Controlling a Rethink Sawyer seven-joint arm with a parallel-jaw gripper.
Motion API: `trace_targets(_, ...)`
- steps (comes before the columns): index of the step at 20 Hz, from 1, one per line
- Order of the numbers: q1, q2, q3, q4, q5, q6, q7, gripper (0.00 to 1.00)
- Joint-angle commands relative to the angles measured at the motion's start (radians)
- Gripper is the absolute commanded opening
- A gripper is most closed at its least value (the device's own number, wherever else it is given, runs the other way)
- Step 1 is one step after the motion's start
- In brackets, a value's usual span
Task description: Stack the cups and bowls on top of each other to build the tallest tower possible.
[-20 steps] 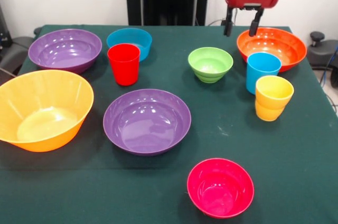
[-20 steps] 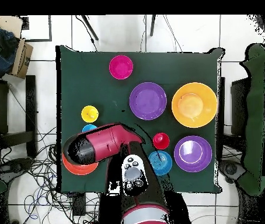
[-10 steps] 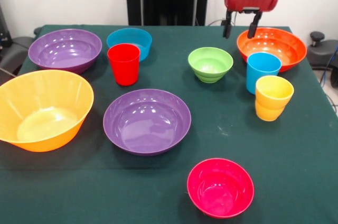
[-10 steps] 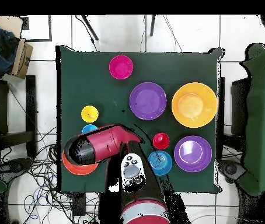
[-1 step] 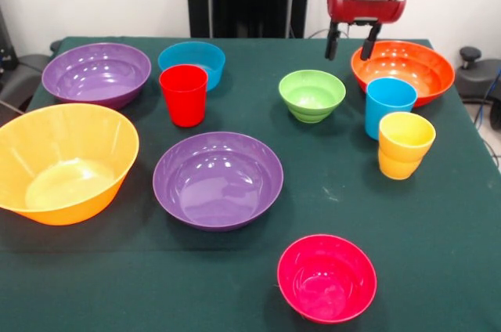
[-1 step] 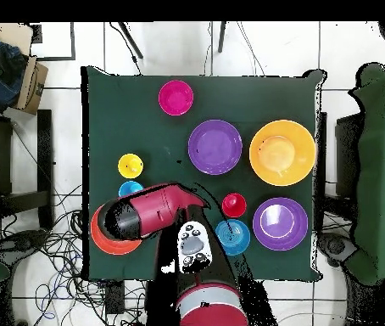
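Orange glossy plastic bowl (image 5: 403, 70) sits just below-right of released, empty fingers (image 5: 350, 41); best centre over its rim, descend straight, then clench.

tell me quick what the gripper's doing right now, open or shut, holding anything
Gripper: open, empty, hanging above the table beside the orange bowl.

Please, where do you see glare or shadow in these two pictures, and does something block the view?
Front view: bright glare spots on the near purple bowl and the orange bowl; a soft shadow lies under the yellow-orange bowl. Overhead view: bright glare on the lower-right purple bowl, and the arm covers the green bowl and most of the orange bowl.
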Motion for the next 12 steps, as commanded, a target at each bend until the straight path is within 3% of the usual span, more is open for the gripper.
trace_targets(1,0.021,0.052,0.009,-0.038,-0.042,-0.025,0.046,1.00)
trace_targets(12,0.055,0.043,0.001,-0.021,-0.031,-0.021,0.061,1.00)
